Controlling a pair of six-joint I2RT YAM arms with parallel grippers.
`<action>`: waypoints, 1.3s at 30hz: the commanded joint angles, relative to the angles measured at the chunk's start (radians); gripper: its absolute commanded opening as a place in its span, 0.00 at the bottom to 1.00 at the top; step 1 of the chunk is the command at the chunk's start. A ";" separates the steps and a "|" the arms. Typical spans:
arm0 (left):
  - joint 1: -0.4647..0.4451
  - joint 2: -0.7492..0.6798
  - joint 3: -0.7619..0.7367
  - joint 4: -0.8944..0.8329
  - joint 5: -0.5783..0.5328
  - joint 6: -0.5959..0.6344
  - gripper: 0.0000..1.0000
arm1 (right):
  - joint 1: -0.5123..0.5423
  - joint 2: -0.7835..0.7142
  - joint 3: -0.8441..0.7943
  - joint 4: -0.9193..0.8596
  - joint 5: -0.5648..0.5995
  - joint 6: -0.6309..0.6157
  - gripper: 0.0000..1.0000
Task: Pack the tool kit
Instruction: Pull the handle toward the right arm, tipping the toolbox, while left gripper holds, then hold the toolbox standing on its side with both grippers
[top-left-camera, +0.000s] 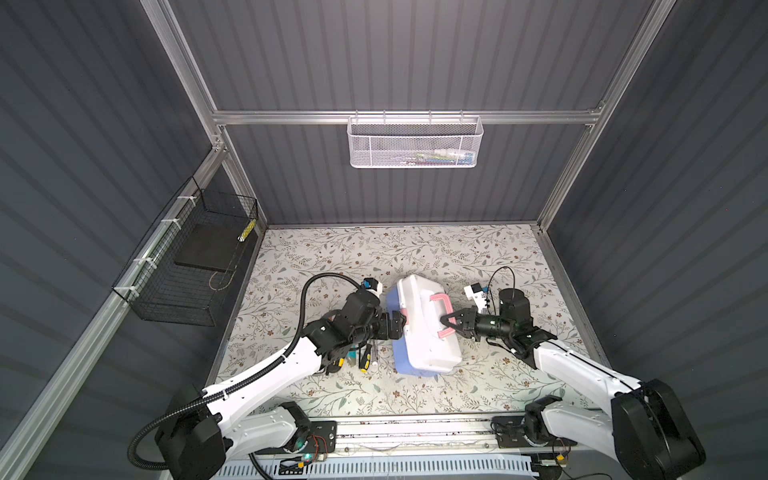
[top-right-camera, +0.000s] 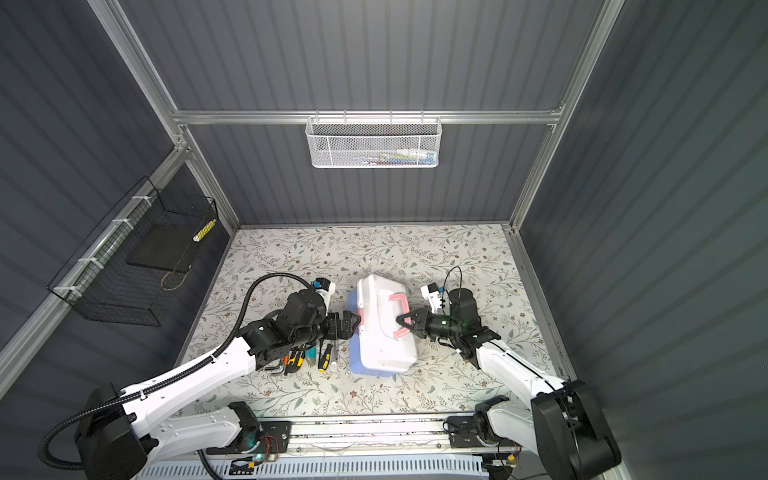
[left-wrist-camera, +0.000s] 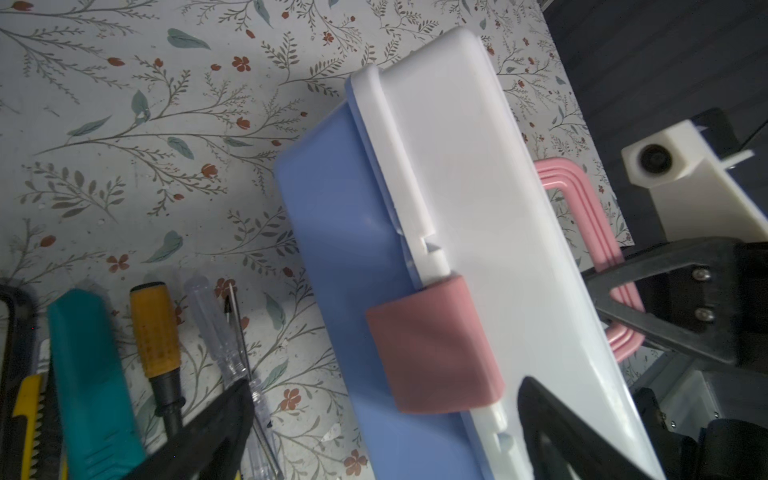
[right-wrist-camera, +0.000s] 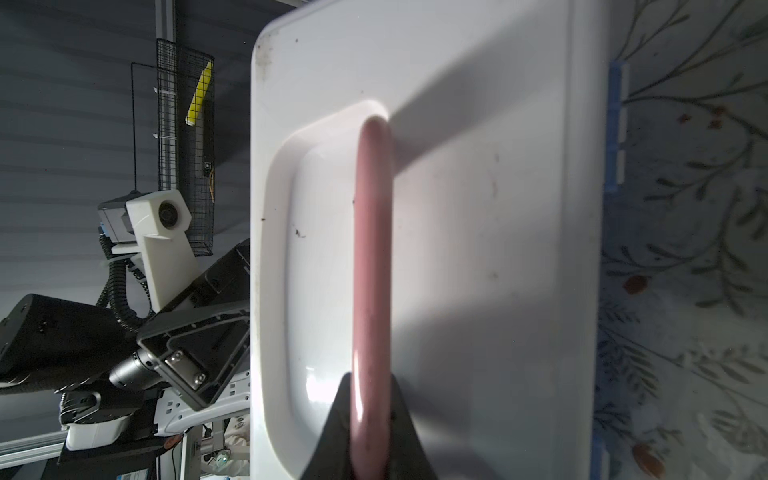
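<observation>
Two jobs: my right gripper (top-left-camera: 444, 322) pinches the handle (top-left-camera: 439, 296), likely steadying the tool kit (top-left-camera: 424, 345); left gripper (top-left-camera: 400, 322), wide, fronts the latch (left-wrist-camera: 432, 345).

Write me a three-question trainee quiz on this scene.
1. True or false: the right pincer is shut on the pink handle.
2. The white lid is: A) on the blue body; B) flipped upside down; C) missing.
3. Fill in: the left pincer stands ___ at the pink latch.
Key: 1 true; 2 A; 3 open.
</observation>
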 joint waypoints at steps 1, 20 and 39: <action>-0.005 0.014 0.042 0.033 0.053 -0.026 0.99 | -0.033 -0.048 -0.010 -0.054 -0.010 -0.065 0.00; -0.040 0.076 0.076 0.204 0.166 -0.231 1.00 | -0.040 -0.060 0.112 -0.437 0.204 -0.353 0.00; -0.105 0.205 0.228 0.032 0.135 -0.327 0.99 | -0.041 -0.051 0.155 -0.479 0.226 -0.397 0.00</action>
